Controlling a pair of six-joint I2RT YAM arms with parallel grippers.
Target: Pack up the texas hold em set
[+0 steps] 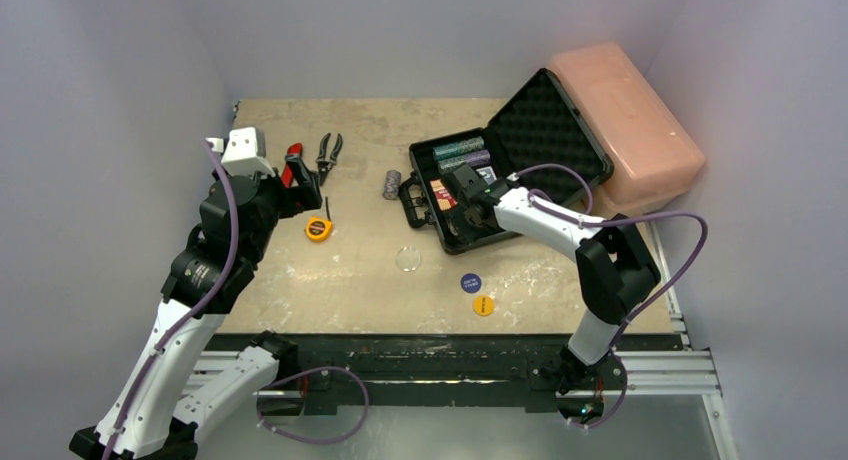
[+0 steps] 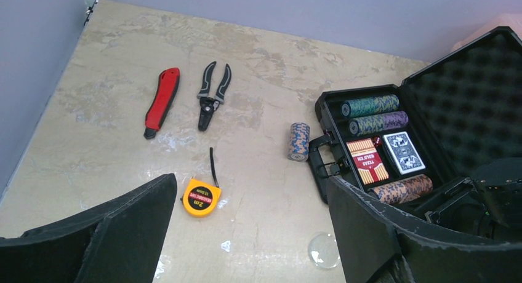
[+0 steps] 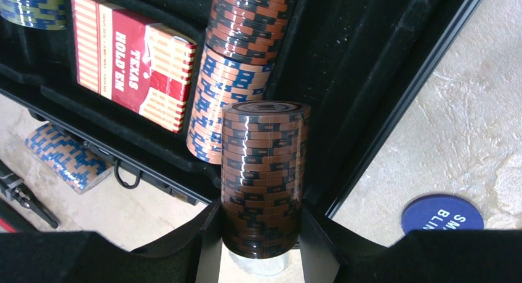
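- The right end effector (image 3: 258, 237) pinches a brown chip stack (image 3: 263, 172) by its near end, one finger on each side. The stack's long axis points straight ahead from the fingers, into the open briefcase (image 3: 394, 74).
- Directly beyond the stack's far face lies a row of orange-and-blue chips (image 3: 237, 61), already in its trough. Held stack and row run in nearly one line, but the move turns on lowering the stack into the empty trough to the right, beside the row.
- The red Texas Hold'em deck (image 3: 132, 58) sits in the compartment to the left of that row.
- The left end effector (image 2: 252, 234) is spread wide and holds nothing, above the desk (image 2: 123, 67).
- A loose blue-and-orange chip stack (image 2: 298, 141) lies on its side ahead and slightly right of it, just beside the briefcase's handle, long axis pointing away.
- The blue button (image 1: 470, 282) and yellow button (image 1: 483, 305) lie on the desk, on the near side of the right end effector.
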